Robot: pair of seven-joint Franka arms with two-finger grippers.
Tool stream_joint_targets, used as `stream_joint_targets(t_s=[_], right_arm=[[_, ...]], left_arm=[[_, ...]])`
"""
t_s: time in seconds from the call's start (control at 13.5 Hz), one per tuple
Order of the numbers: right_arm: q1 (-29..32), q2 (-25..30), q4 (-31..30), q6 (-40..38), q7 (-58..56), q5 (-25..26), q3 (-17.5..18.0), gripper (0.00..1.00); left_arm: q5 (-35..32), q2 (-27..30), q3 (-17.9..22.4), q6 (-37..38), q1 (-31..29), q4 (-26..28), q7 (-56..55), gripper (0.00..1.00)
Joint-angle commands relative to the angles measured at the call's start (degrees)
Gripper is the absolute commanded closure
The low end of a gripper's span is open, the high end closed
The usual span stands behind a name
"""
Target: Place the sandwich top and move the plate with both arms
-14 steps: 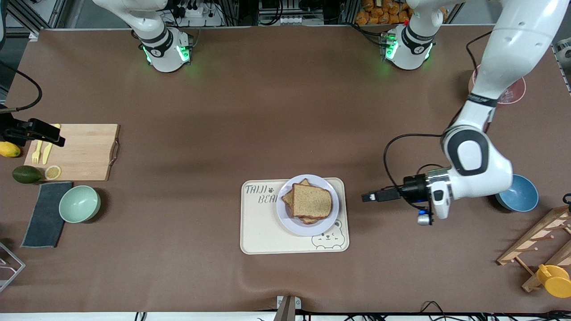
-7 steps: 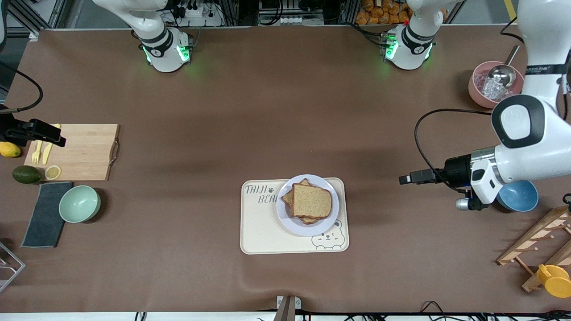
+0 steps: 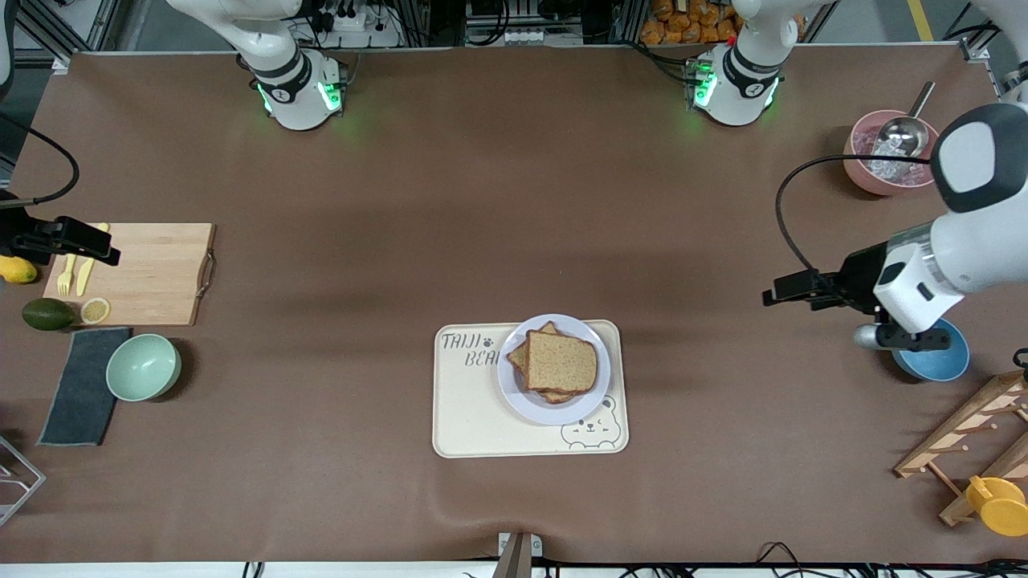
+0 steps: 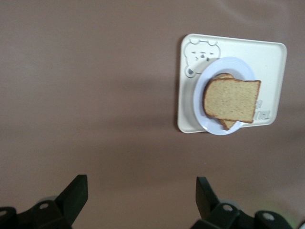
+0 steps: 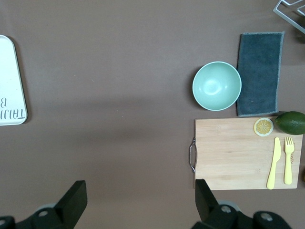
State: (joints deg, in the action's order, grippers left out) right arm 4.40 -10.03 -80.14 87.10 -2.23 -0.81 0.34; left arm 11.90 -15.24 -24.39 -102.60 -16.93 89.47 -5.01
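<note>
The sandwich top (image 3: 560, 361) is a plain brown bread slice lying on a stack of bread on the round pale plate (image 3: 554, 413). In the left wrist view the slice (image 4: 232, 99) and the plate (image 4: 198, 98) show well clear of the fingers. The plate rests on the cream bear tray (image 3: 474, 417). My left gripper (image 3: 773, 294) hangs open and empty over bare table, between the tray and the blue bowl; its own view shows it (image 4: 140, 191) the same way. My right gripper (image 3: 95, 247) waits open over the cutting board's outer edge, and it (image 5: 138, 191) holds nothing.
A wooden cutting board (image 3: 152, 273) with yellow cutlery, a mint bowl (image 3: 143, 367), a grey cloth (image 3: 80, 385), an avocado (image 3: 46, 313) and a lemon (image 3: 16, 269) sit at the right arm's end. A blue bowl (image 3: 936, 361), a pink bowl (image 3: 871, 172), a wooden rack (image 3: 964, 441) and a yellow cup (image 3: 996, 504) stand at the left arm's end.
My left gripper has drawn back from the plate toward the left arm's end of the table, still open. The right arm and the bread have not moved.
</note>
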Motion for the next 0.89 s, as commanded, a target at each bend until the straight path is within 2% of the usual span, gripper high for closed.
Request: stream_joint_targets(t_s=[0.0, 0.15, 0.37, 0.59, 0.81], right_arm=[[1.7, -0.3, 0.2, 0.3, -0.1, -0.8, 0.9, 0.0], [1.7, -0.3, 0.2, 0.3, -0.1, -0.8, 0.8, 0.0], [1.7, -0.3, 0.2, 0.3, -0.1, -0.8, 0.8, 0.0], [1.7, -0.3, 0.2, 0.3, -0.1, -0.8, 0.8, 0.0], [1.7, -0.3, 0.3, 0.3, -0.1, -0.8, 0.8, 0.0]], left_arm=[[-7.7, 2.9, -0.4, 4.9, 0.8, -3.4, -2.6, 0.0], [-11.5, 6.8, -0.8, 6.4, 0.8, -3.3, -2.6, 0.0], [-12.1, 8.6, 0.0, 9.1, 0.3, -4.1, -2.5, 0.0], [-15.5, 8.9, 0.1, 12.0, 0.1, -6.7, -2.4, 0.0], [-15.9, 9.2, 0.7, 12.1, -1.1, -7.3, -1.8, 0.0]])
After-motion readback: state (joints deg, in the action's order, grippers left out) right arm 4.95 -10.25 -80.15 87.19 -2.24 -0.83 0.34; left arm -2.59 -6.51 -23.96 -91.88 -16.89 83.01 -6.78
